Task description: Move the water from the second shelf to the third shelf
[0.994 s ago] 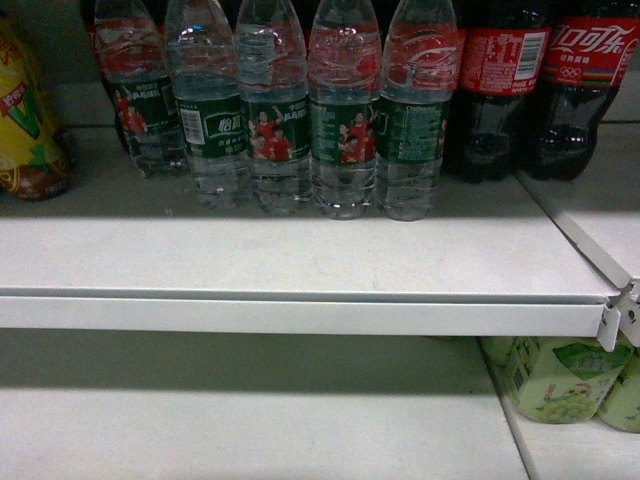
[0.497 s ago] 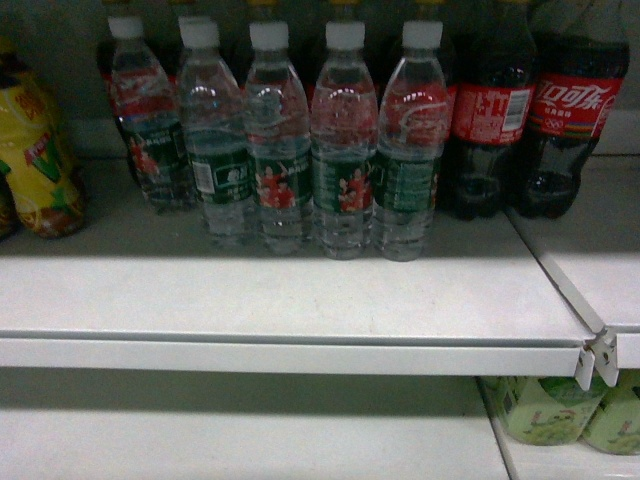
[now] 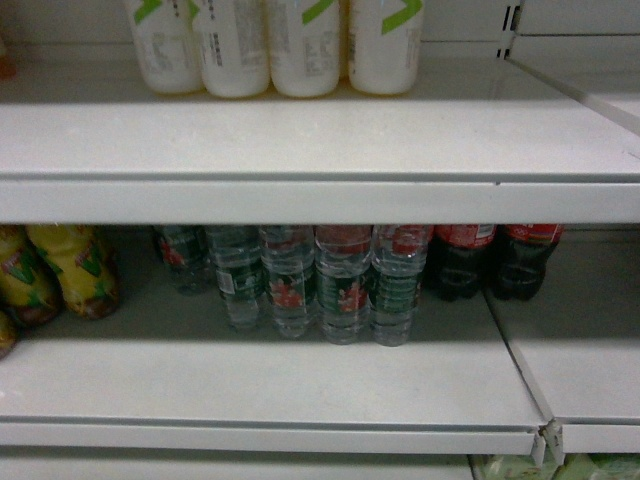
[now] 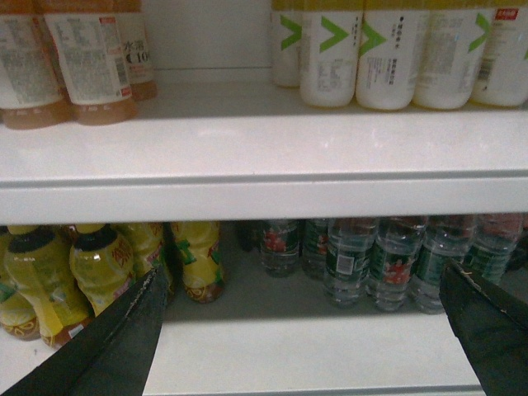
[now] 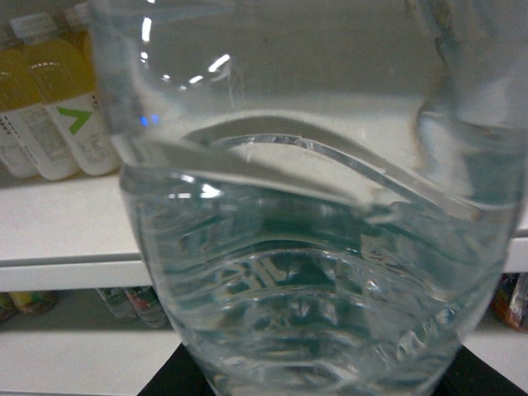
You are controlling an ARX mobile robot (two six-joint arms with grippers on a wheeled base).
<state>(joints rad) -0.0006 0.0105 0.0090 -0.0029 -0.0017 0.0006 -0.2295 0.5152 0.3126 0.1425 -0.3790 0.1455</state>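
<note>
Right gripper (image 5: 309, 375): closed around water bottle (image 5: 313, 272), which fills its wrist view.
Left gripper (image 4: 305, 330): jaws wide apart, holding nothing; water row (image 4: 396, 260) at 4 o'clock.

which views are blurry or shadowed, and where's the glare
Right wrist: water bottle fills the view, soft and distorting, with glints near its top. Head: the bottles' shelf is in deep shadow. Left wrist: sharpest; mild sheen on the upper shelf.
</note>
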